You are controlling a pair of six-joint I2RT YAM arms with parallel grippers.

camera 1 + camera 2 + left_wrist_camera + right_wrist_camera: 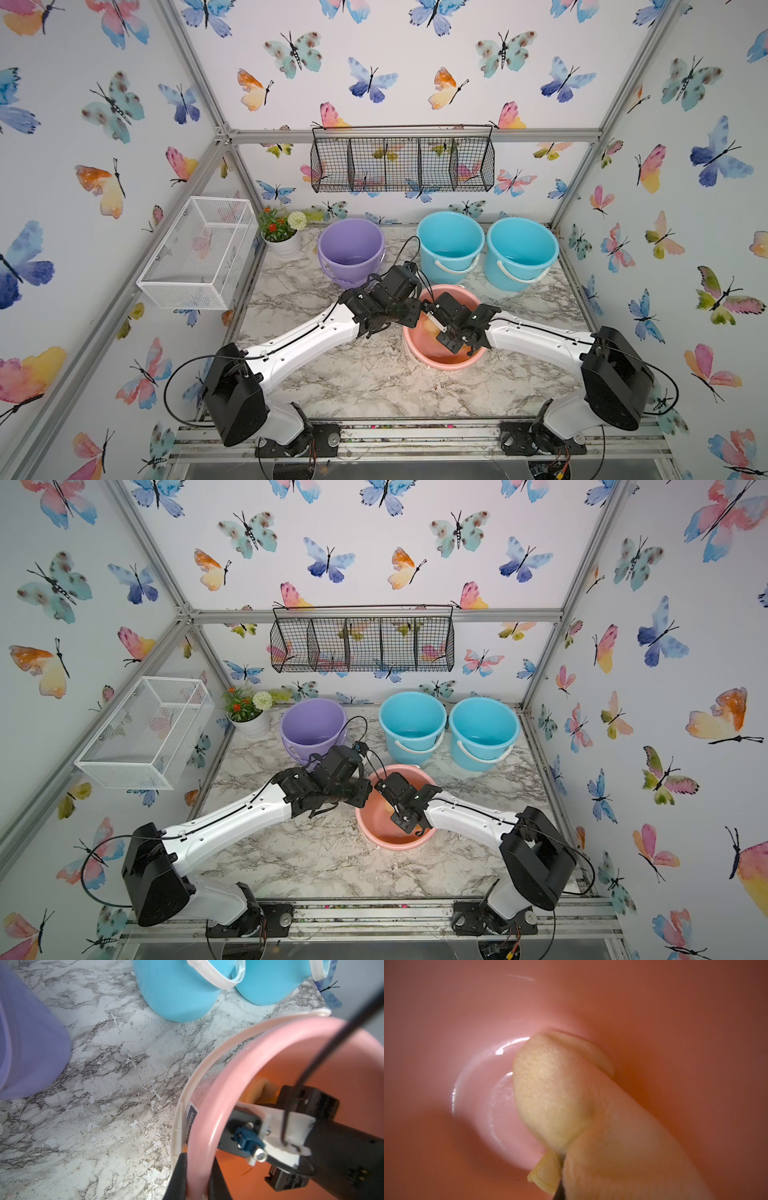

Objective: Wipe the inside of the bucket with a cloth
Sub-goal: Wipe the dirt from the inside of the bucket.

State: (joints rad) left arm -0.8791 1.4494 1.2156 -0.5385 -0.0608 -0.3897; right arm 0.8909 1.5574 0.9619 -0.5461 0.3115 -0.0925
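Butterfly wallpaper (374, 62) all round, marble table (374, 382) below, and both arms meet at the pink bucket (440, 365) near the front centre. The left gripper (197, 1169) is on the rim: in the left wrist view one dark finger sits outside the wall and one inside, pinched narrow on the pink edge with the white handle just beside it. The right gripper (560, 1192) reaches down inside the bucket. Only a dark sliver of it shows in the right wrist view, so this is a close call, but its jaws look clamped tight on the cloth (550, 1088). That pale yellow cloth is bunched up deep in the bucket, one fold lying on the side wall where it curves into the glossy bottom, a small corner sticking out by the jaws. In both top views just a yellow patch peeks past the right wrist.

At the back stand a purple bucket (351, 245) and two blue buckets (449, 232), upright, well apart from the action. A potted plant (282, 232) sits in the far left corner. A white basket (199, 253) hangs on the left wall and a black wire basket (403, 164) on the back wall.
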